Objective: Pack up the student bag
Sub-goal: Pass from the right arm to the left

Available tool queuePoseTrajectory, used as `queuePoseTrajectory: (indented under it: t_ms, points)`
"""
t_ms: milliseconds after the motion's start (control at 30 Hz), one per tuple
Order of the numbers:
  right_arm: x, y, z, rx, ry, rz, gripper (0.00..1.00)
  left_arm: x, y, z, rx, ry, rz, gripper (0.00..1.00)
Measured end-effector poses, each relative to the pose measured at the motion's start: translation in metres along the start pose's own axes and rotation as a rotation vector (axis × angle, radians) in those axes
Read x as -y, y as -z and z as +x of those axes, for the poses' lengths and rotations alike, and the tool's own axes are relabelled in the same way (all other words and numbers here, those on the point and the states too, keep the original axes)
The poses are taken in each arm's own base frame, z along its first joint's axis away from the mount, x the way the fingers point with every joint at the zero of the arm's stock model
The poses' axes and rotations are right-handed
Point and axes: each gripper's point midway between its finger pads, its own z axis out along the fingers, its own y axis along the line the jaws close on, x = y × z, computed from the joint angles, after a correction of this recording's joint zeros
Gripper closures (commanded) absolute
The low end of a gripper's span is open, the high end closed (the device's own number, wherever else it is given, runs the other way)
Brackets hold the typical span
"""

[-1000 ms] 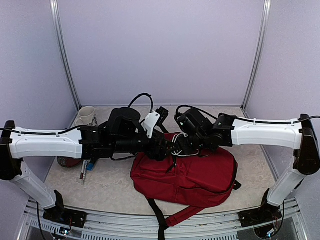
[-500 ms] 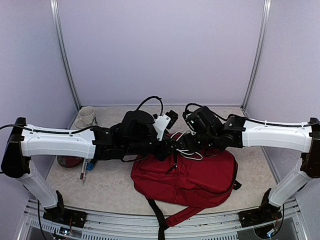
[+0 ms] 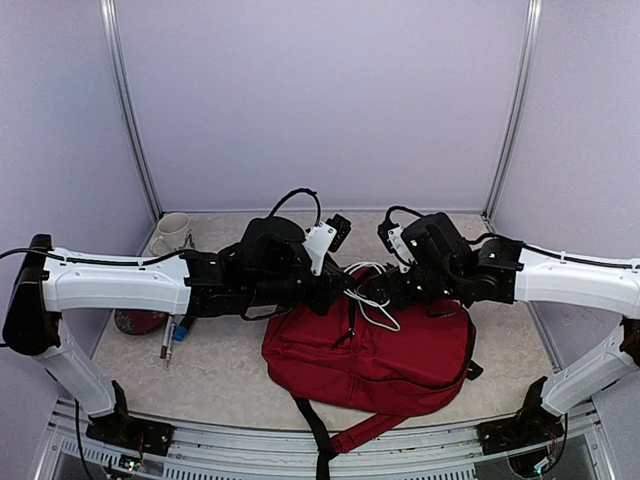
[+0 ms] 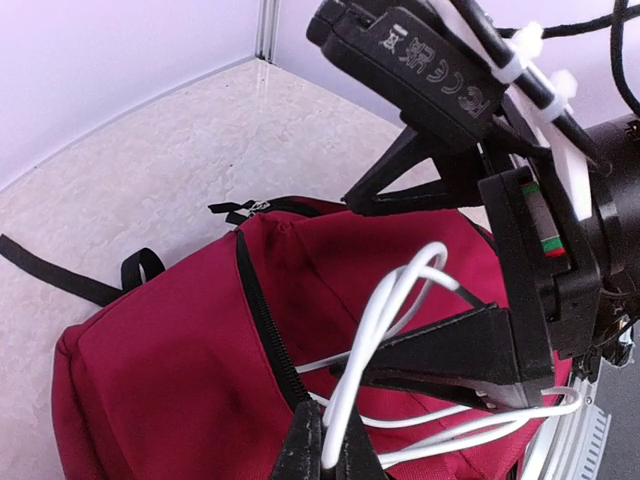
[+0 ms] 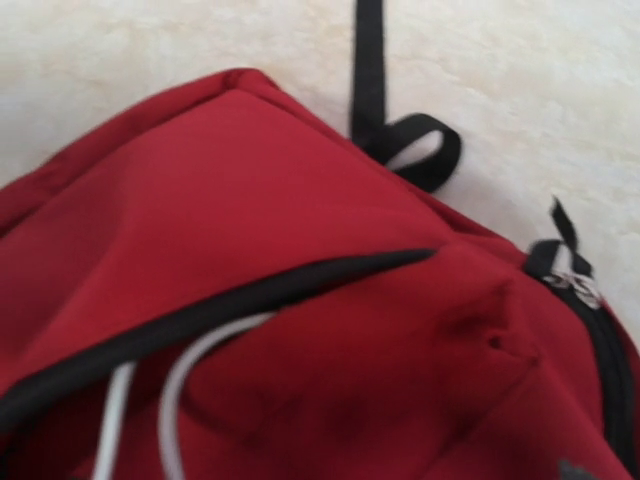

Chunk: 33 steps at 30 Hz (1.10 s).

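Over the dark-red fabric backpack, your left pincer has just clamped the white cable. Your right pincer gapes wide: handover looks done.

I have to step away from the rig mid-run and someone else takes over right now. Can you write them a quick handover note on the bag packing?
Left pincer: shut on the white cable, just above the student bag.
Right pincer: open, the cable running between its jaws, gripping nothing.
The bag lies flat on the table; I cannot tell whether its zipper is open.
Done: cable lifted over the bag.
Left: get the cable inside. A mug stands at the table's back left.
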Motion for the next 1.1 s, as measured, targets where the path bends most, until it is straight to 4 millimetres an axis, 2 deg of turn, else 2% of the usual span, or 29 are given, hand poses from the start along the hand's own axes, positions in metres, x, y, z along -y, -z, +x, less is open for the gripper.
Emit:
queuePoseTrajectory:
  t_ms: [200,367,433,500,633,733,933,1100]
  points:
    - [-0.008,0.008,-0.014,0.052,-0.011,-0.080,0.00,0.006,-0.005,0.006,-0.018,-0.013,0.018,1.00]
    - [0.011,0.010,-0.028,0.094,-0.050,-0.018,0.00,0.012,-0.013,0.017,-0.044,-0.034,0.018,1.00]
    - [0.010,0.008,-0.028,0.091,-0.050,-0.021,0.00,0.011,-0.014,0.018,-0.047,-0.036,0.013,1.00]
    - [0.003,0.007,-0.029,0.091,-0.046,-0.064,0.01,0.010,-0.014,0.019,-0.052,-0.039,0.009,1.00]
    - [-0.025,0.012,-0.032,0.085,-0.007,-0.263,0.01,0.010,-0.014,0.020,-0.060,-0.040,0.008,1.00]
    - [-0.028,0.015,-0.031,0.082,0.013,-0.331,0.00,0.013,-0.014,0.021,-0.066,-0.039,0.023,1.00]
    - [-0.026,0.041,-0.026,0.116,0.037,-0.427,0.00,0.027,-0.013,0.012,-0.041,-0.033,0.093,1.00]
    - [-0.038,0.067,-0.029,0.167,0.088,-0.574,0.00,0.043,-0.013,0.001,-0.007,-0.035,0.150,1.00]
